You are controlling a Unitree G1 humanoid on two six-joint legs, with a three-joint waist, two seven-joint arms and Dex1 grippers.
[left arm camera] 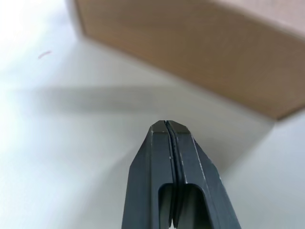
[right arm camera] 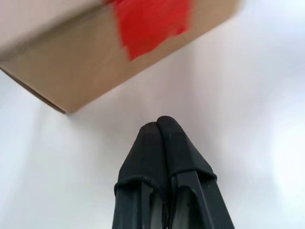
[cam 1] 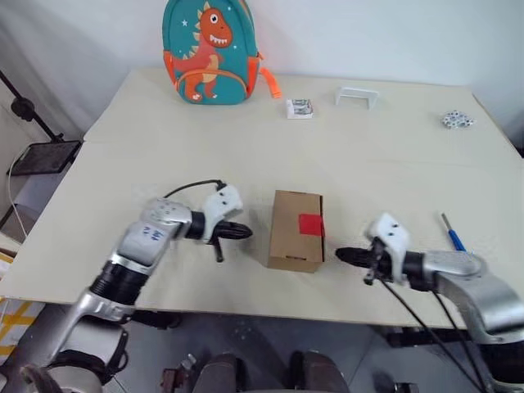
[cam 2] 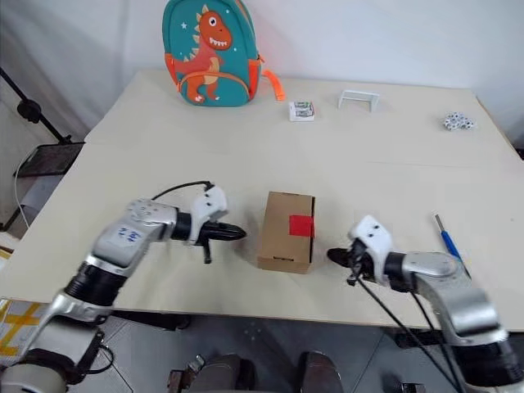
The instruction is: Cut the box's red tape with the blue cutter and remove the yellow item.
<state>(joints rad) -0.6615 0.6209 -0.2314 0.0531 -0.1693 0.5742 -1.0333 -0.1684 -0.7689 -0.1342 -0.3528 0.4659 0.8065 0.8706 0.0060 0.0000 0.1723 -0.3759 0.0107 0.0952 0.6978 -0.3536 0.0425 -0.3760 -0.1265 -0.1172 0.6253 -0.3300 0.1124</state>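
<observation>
- Left eye view shows the box (cam 1: pixel 295 230) sitting shut near the front edge of the surface (cam 1: pixel 164 164), between my two arms, with the red tape (cam 1: pixel 310 224) unbroken across the lid edge on its right side.
- My left gripper (cam 1: pixel 243 232) hovers just beside the box's left side, apart from it, fingers pressed together and holding nothing; the left wrist view shows the two pads meeting with only bare surface and cardboard ahead.
- My right gripper (cam 1: pixel 341 255) sits just off the box's right front corner, also pressed together and empty; its wrist view looks straight at the taped face.
- The blue cutter (cam 1: pixel 452 232) lies flat on the surface well to the right of the box, beyond my right forearm.
- The yellow item is nowhere to be seen; I judge it is inside the shut box.
- By my reading, the task is already under way, with no tool in hand.
- The next move, as I see it, calls for my right gripper to spread and move in to the box's taped right side.
- My left gripper would then likely need to steady the box so it cannot slide while my right gripper works at the taped side.
</observation>
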